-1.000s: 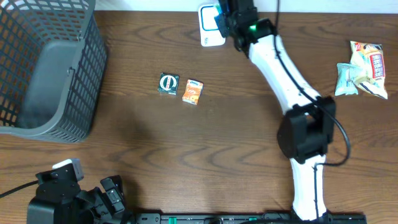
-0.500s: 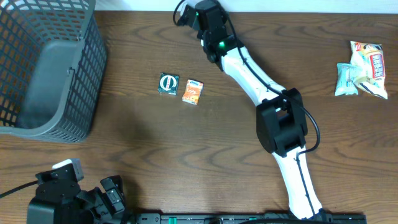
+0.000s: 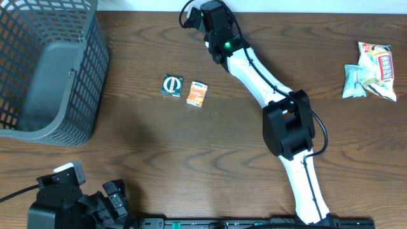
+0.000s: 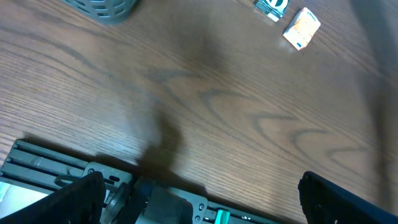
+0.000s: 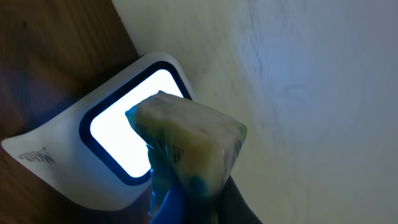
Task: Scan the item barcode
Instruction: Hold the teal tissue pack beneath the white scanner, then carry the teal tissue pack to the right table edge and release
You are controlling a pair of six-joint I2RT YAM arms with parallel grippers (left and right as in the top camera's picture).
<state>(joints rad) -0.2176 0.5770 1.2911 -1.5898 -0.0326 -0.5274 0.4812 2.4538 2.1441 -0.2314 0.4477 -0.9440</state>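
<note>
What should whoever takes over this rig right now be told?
Left gripper: open, empty, parked at the near edge of the table.
Right gripper: shut on a wrapped packet, held in front of the scanner and its lit window, at the far edge.
Done: packet picked up and presented; whether it has read cannot be told.
Left: confirm the scan, then set the packet down. A dark pack and an orange pack lie in the middle, snack bags far right, basket far left.

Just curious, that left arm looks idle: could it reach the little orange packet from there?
Probably yes: only bare table lies between the open left end effector and the orange packet; the right arm is off by the far edge.
</note>
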